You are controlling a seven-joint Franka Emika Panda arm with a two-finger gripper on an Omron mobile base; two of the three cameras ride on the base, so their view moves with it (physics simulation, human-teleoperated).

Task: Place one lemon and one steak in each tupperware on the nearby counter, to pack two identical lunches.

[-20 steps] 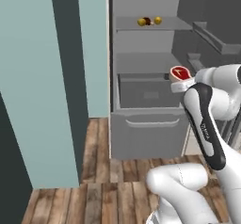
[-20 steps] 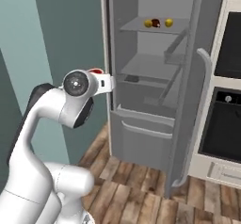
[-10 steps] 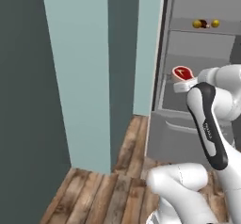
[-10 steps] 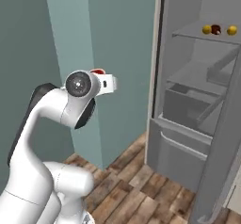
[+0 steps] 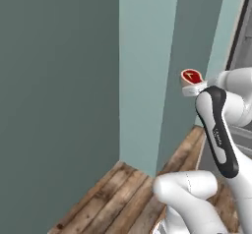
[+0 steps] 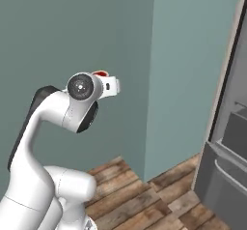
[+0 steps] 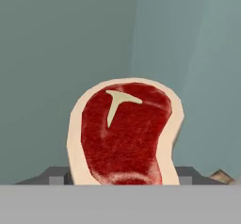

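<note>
While your tool (image 7: pixel 123 183) faces the teal wall (image 7: pixel 61 53), it grips the flat red, pale-rimmed steak (image 7: pixel 124 133).

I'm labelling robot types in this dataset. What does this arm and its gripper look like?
The arm is glossy white with rounded, tube-like links, a long dark band bearing small pale lettering, and a dark grey disc capping one joint. The gripper is a small white block. No loose cables show.

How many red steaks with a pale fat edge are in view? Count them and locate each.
1. The red steak with a pale fat edge sits between the gripper fingers, raised before the teal wall. Others may be out of sight.
</note>
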